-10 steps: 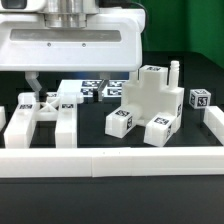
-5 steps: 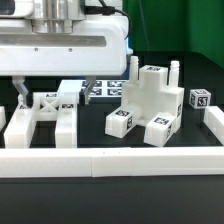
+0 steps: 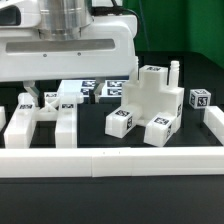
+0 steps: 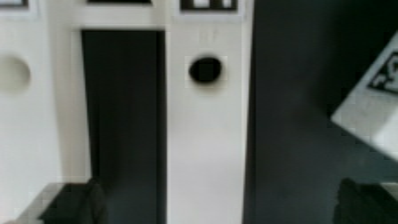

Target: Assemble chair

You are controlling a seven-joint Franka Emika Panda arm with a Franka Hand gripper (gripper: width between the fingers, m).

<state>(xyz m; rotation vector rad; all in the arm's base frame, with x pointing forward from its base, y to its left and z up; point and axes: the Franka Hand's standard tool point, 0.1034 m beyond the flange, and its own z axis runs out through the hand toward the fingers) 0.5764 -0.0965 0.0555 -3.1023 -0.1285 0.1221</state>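
Two dark fingertips [image 4: 71, 205] are seen wide apart in the wrist view, so the gripper [image 4: 217, 204] is spread and nothing is clamped. A glossy white plastic frame bar [image 4: 208, 130] with a round hole is straddled between the pads. The picture is blurred, so contact cannot be ruled out. A dark slot is seen beside that bar, then a second white bar [image 4: 32, 130] with its own hole.

Exterior view: the gripper is positioned low over the glossy white plastic chair frame [image 3: 40, 118]. The frame is laid flat at the exterior view's left, just behind the long low white border rail [image 3: 110, 160]. A blocky stepped white chair part [image 3: 150, 100] bearing square tags is stood at the exterior view's right, well apart from the frame. A short white post [image 3: 173, 70] is seen behind it and a small tagged white cube [image 3: 200, 100] beside it.

Progress is judged early. No mated joint is evident, the frame is not yet gripped, and the parts are all left to be joined.
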